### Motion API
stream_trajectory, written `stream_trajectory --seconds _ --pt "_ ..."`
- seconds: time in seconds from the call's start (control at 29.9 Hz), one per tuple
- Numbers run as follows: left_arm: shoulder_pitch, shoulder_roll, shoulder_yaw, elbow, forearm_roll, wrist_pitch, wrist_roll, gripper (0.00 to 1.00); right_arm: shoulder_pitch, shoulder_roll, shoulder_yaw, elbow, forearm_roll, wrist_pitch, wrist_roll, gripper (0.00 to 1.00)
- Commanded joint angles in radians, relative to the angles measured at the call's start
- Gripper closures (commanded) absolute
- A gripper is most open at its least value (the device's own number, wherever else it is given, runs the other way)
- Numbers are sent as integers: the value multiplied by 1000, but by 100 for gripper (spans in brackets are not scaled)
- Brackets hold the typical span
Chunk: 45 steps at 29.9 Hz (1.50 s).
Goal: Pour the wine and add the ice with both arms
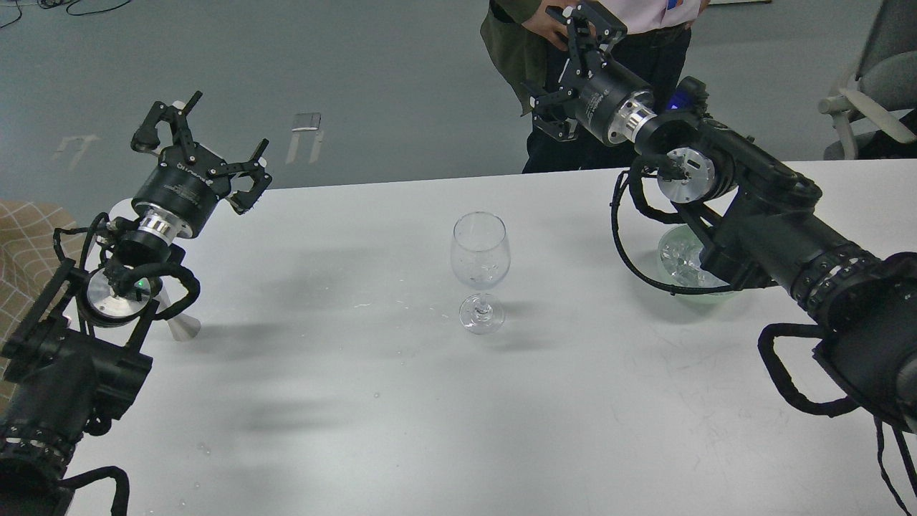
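An empty clear stemmed wine glass stands upright mid-table. The ice lies as small clear cubes in a pale green bowl, mostly covered by my right arm. My right gripper is raised beyond the table's far edge, open, holding nothing, with a person's hand right beside its upper finger. My left gripper hovers open and empty above the table's far left corner. No wine is in view. A pale cone-shaped end pokes out from behind my left arm; the remainder of that object is hidden.
The white table carries everything. A person in a green jacket stands just behind its far edge, close to my right gripper. A grey chair is at the back right. Checked beige cloth lies off the left edge.
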<state>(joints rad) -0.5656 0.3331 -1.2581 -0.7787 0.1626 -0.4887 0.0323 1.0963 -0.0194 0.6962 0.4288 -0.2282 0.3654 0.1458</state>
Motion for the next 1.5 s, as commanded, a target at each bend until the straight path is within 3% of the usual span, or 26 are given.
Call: stream_trajectory --seconds 0.0,0.87,1.07,1.27,1.47 --pt "3 -5 -6 -1 0 0 1 1 5 4 0 -1 1 6 0 0" --pt "1 34 -7 -31 -8 0 12 2 2 6 0 -1 1 15 1 0" --pt "0 32 -18 -31 -72 0 58 2 0 6 0 2 1 15 1 0" --pt "0 30 -18 -31 -74 0 64 2 2 6 0 2 1 17 1 0" --pt "0 32 -20 -31 -115 0 101 2 2 4 0 2 1 15 1 0"
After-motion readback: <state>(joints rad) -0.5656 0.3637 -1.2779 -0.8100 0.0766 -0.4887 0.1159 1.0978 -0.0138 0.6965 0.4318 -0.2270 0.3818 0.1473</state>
